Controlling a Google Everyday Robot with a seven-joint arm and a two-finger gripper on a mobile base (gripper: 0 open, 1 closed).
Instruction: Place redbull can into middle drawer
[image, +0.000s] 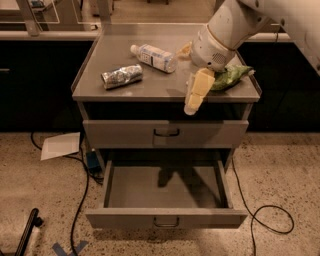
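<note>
Redbull can (121, 76) lies on its side, well apart from the gripper (191, 106).

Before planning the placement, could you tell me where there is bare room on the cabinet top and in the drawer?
The middle drawer is bare inside. On the cabinet top, the front strip between the redbull can and the gripper is free; the right side, by the green bag, is crowded.
</note>
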